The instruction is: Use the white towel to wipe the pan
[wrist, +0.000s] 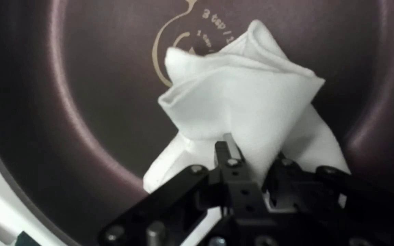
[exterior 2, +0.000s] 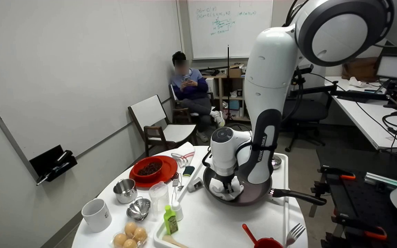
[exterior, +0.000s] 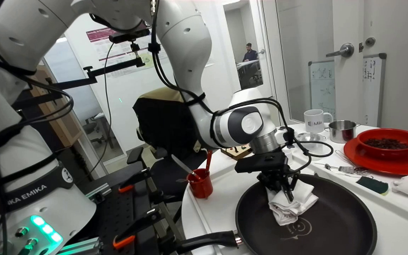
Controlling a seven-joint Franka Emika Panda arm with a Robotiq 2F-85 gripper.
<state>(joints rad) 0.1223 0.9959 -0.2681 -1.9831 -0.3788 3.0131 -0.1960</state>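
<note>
Wrist view: white towel (wrist: 248, 99) is pinched by the gripper (wrist: 255, 151) and fanned out ahead of the jaws inside the pan (wrist: 111, 89), partly hiding the printed mark (wrist: 155, 54), toward which the next wipe is probably to be directed.

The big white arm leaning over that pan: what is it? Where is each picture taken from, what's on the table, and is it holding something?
It is a robot arm; the black gripper at its end serves as its hand. Two pictures look on from outside, from different places; the close-up is taken from the arm's wrist. The gripper is pinched shut on a white towel, which rests inside a large dark pan, presumably to wipe it. The pan sits on a white tray. Elsewhere on the table are a red bowl on a red plate and a white mug.
</note>
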